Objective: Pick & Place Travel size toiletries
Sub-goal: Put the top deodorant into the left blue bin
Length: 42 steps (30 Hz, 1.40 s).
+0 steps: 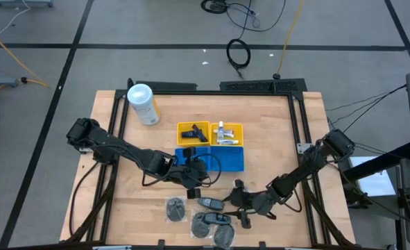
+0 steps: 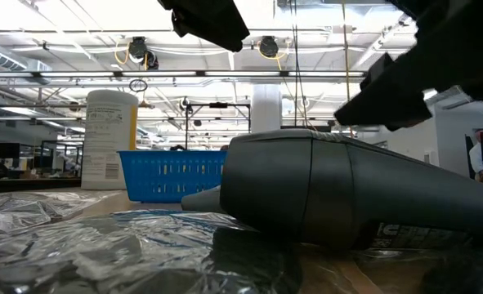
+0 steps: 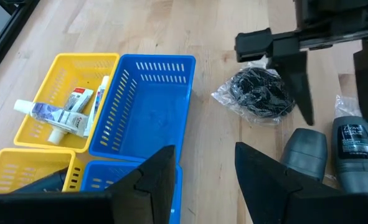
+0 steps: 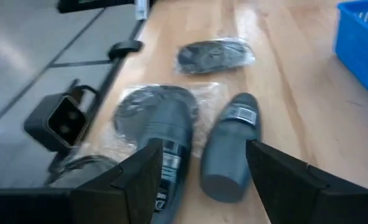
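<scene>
Industrial lab hall: exposed ceiling trusses (image 2: 225, 77), taped concrete floor (image 1: 156, 62), loose cables (image 1: 243, 21).

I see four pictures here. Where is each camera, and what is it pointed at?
High: overhead, straight down on table, both arms.
Low: table height, behind a grey bottle; arms overhead.
Left wrist: past the open left gripper at blue tray; right gripper opposite.
Right wrist: past the open right gripper at bottles.
Both wrist views share the wrapped black piece.

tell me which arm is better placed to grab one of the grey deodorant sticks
Right. The right gripper hangs with jaws open directly over the two grey sticks. The left gripper is open over the blue tray, farther off.
</scene>
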Each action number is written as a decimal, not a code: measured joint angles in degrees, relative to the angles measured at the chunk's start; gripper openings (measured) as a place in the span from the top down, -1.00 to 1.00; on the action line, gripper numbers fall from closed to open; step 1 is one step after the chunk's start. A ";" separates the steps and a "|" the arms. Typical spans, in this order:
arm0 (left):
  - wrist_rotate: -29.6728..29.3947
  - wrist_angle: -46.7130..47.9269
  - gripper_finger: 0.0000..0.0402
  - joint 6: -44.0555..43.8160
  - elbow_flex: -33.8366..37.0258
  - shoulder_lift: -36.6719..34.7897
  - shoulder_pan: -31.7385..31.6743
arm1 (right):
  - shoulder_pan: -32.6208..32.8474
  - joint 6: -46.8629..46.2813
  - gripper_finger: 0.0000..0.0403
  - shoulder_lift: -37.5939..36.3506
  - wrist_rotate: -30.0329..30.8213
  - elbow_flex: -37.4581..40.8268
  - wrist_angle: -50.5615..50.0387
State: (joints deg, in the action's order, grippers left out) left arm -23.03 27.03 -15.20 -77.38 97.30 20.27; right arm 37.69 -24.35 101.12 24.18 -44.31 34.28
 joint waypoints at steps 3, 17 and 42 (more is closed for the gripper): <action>0.00 0.00 0.20 0.00 0.00 0.00 0.01 | 0.21 -0.23 -0.09 0.11 2.13 0.02 -0.55; 0.03 0.31 0.20 0.00 0.02 0.00 0.02 | 0.56 -2.45 -0.09 8.64 5.86 -4.70 2.25; 0.52 0.32 0.20 0.00 0.02 0.00 0.09 | -0.85 -4.54 -0.09 14.10 6.01 -9.64 -0.89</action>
State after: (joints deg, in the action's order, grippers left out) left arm -22.50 27.34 -15.20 -77.36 97.30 20.36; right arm 36.84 -28.88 115.22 30.19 -53.95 33.39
